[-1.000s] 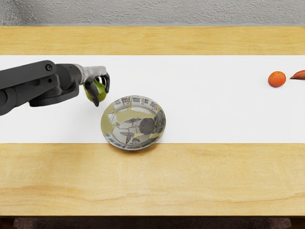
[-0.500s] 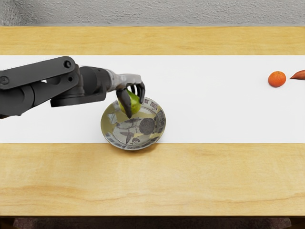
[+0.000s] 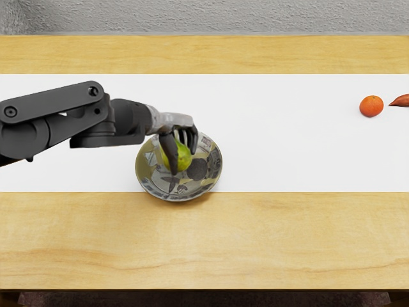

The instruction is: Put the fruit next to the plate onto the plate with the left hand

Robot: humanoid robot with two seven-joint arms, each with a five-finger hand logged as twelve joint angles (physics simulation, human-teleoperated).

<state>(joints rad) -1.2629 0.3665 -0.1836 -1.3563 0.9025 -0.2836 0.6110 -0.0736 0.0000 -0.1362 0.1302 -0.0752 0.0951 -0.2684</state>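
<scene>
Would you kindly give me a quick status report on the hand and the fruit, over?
Left hand shut on green fruit, over the plate. Right hand not in view. Orange far right, well clear.

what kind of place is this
Likely a simulated tabletop test scene: a wooden table with a white runner, a patterned plate, and the left robot hand holding a fruit over it.

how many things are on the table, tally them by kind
fruit: 2 (green-yellow pear, round orange fruit)
plates: 1 (patterned silvery round plate)
unclear kind: 1 (reddish-brown pointed object at the right edge)
total: 4
</scene>
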